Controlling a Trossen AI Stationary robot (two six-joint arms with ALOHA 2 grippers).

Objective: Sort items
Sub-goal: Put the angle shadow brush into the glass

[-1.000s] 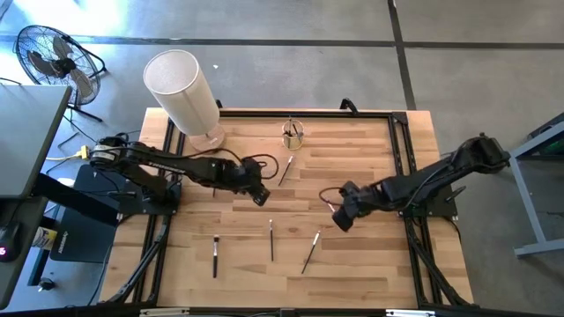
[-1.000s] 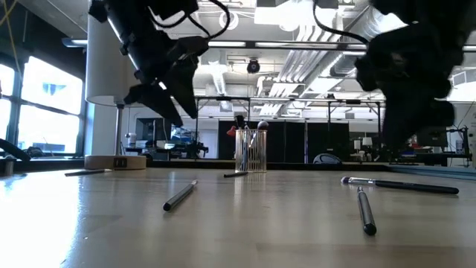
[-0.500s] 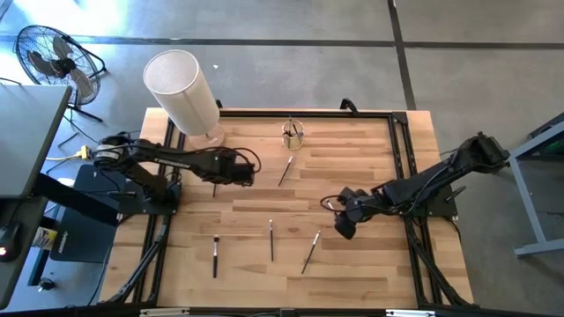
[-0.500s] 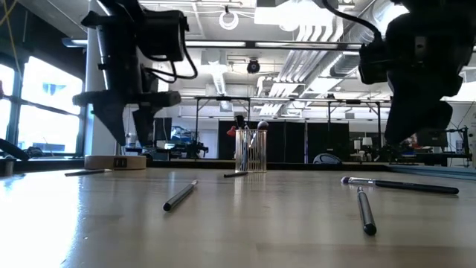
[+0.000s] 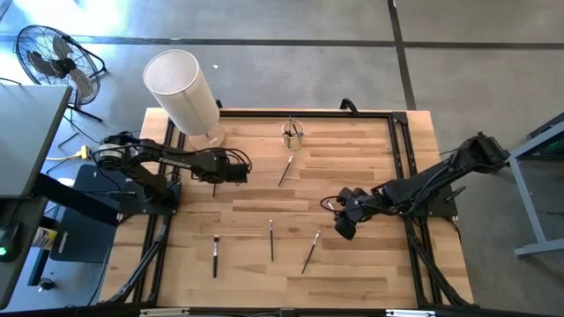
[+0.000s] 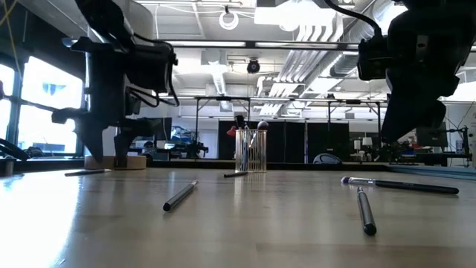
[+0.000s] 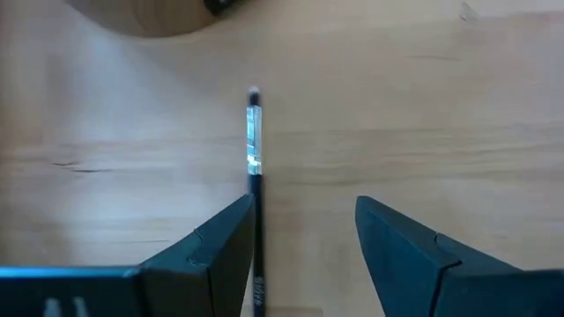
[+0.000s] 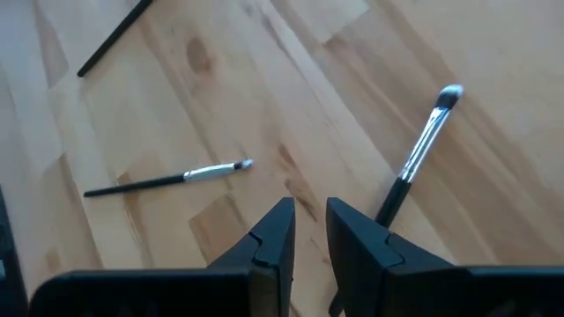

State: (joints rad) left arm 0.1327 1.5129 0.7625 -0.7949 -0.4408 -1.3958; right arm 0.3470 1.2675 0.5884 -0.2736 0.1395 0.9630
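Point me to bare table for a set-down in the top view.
Free: the wooden table's right rear, past the small clear glass cup, and the front-right corner. Crowded: front centre, three slim dark-handled makeup brushes lying there, right gripper beside them.

In the left wrist view the brush (image 7: 255, 185) runs out past the picture's edge at 6 o'clock, its lower handle partly behind one finger (image 7: 211, 255) of the left gripper (image 7: 304, 233); the print on that handle is too small to read. The white cylinder's base (image 7: 154, 16) is cut off at 12 o'clock. In the right wrist view the nearest brush (image 8: 414, 163) has its handle end hidden behind the right gripper (image 8: 310, 231), and a dark brush (image 8: 113, 37) leaves the frame at 11 o'clock. From above, the brush beneath the left gripper (image 5: 231, 167) is covered by it. What the glass cup (image 5: 293, 133) holds is too small to count
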